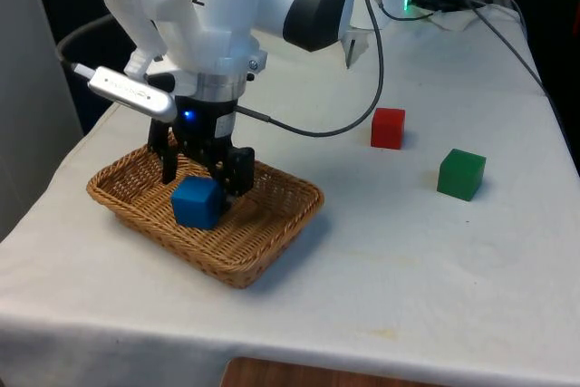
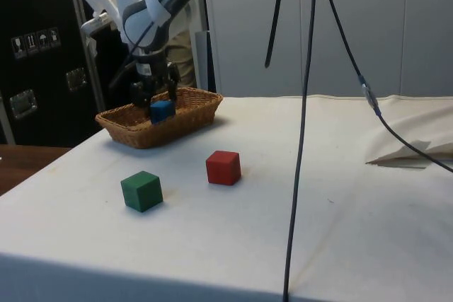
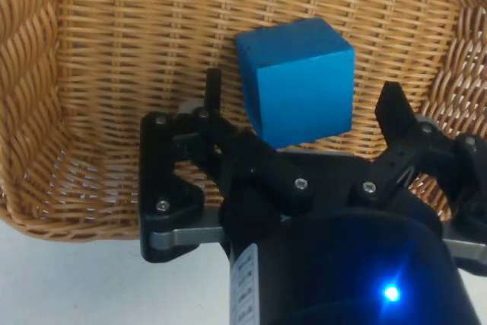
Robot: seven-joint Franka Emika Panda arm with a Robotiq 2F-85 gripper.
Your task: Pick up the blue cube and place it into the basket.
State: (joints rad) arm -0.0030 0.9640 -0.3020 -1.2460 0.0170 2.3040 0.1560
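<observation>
A blue cube (image 1: 197,202) sits on the floor of a shallow wicker basket (image 1: 272,242). The black end effector (image 1: 201,172) hangs just above it, fingers spread and released, gripping nothing. To finish well, I'd say it should rise straight up, clear of the wicker walls. A red cube (image 1: 388,128) and a green cube (image 1: 461,174) stand well apart on the white worktop (image 1: 381,287).

White arm is reaching steeply down, wrist vertical; black tool (image 1: 195,174) is hanging with fingers (image 3: 397,116) spread apart, gripping nothing.
</observation>
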